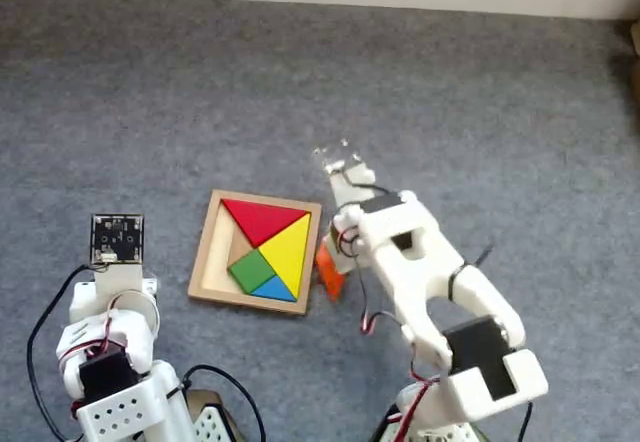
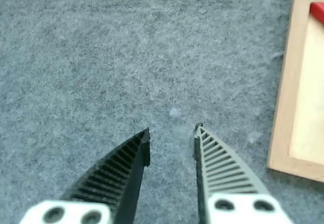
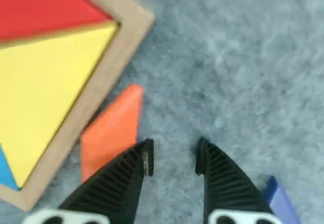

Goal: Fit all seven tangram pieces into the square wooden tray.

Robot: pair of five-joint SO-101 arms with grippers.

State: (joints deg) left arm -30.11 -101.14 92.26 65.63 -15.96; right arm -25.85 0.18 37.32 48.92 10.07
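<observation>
Wooden tray (image 1: 203, 252) on grey desk (image 1: 150, 112), red triangle (image 1: 258, 217), yellow triangle (image 1: 288, 250), green square (image 1: 249, 271) and blue triangle (image 1: 275, 287) seated inside, orange piece (image 3: 109, 133) outside against the rim, right claw (image 3: 174, 158) parted, empty, just beside it, left claw (image 2: 172, 140) parted, empty, over desk off the tray's far side.

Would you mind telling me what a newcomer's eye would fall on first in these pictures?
The square wooden tray in the middle of the grey carpet stands out first, with a red triangle and a yellow triangle bright inside it. An orange piece lies on the carpet just outside the tray's edge, close beside the right tool, which is open.
</observation>
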